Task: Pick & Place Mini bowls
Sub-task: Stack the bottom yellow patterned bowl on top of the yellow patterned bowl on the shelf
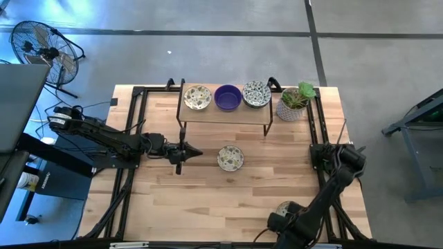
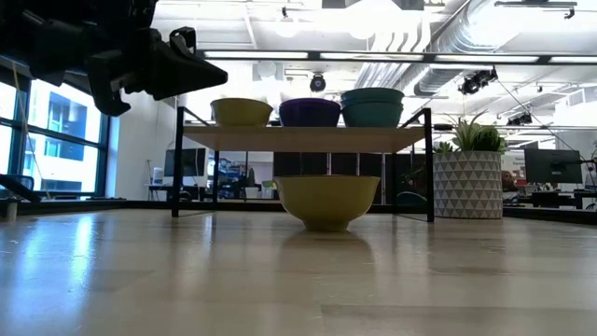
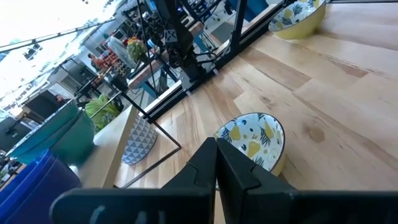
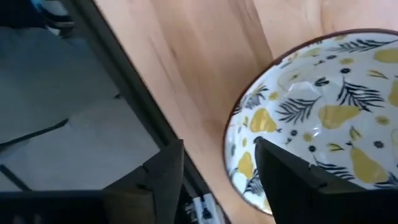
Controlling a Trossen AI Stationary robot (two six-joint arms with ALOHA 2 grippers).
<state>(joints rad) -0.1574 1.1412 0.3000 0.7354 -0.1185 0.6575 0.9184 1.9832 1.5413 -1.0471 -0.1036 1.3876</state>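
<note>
The premises are an open-plan robotics lab or industrial-style workspace. The ceiling [image 2: 438, 37] carries exposed ducts, pipework and strip lighting, tall windows [image 2: 56, 140] line one side, and desks with monitors [image 2: 550, 168] stand beyond the wooden bench [image 1: 242, 194]. The floor [image 1: 208, 41] is bare grey concrete with dark seams, a standing fan [image 1: 38, 45] sits on it beside the bench, and a black metal frame [image 1: 128, 124] is fixed along the bench edges, with dark robot arms [image 1: 111, 142] mounted there.
</note>
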